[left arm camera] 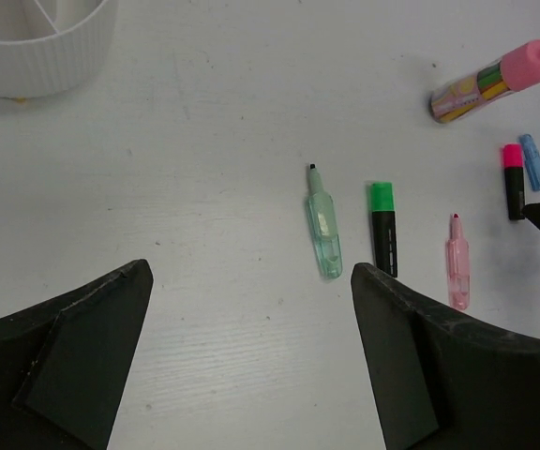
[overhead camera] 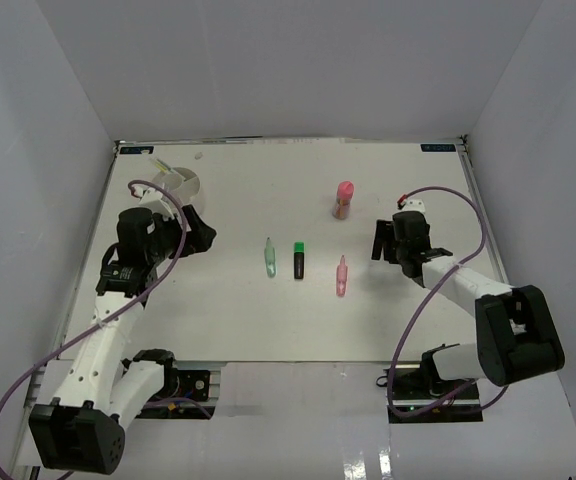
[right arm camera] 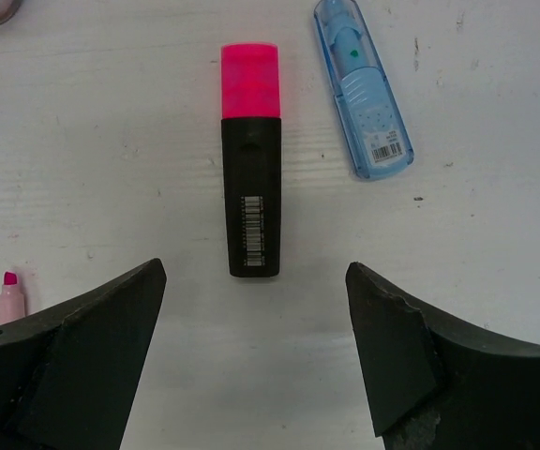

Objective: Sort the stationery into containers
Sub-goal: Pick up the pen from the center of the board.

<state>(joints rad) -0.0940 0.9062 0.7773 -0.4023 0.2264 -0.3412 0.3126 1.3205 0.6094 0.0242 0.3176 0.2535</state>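
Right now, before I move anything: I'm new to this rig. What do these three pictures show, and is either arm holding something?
The wide picture looks down on the robot's left arm and right arm, bolted at the near edge of the table. The other two come from a camera on each wrist; the dark wedges are that gripper's own fingers. The left gripper and right gripper are both open and empty. On the table lie a white organiser cup, a pink tube, a pale green marker, a green-capped marker and a pale pink marker. The right wrist view shows a pink-capped marker and a blue item beside it.
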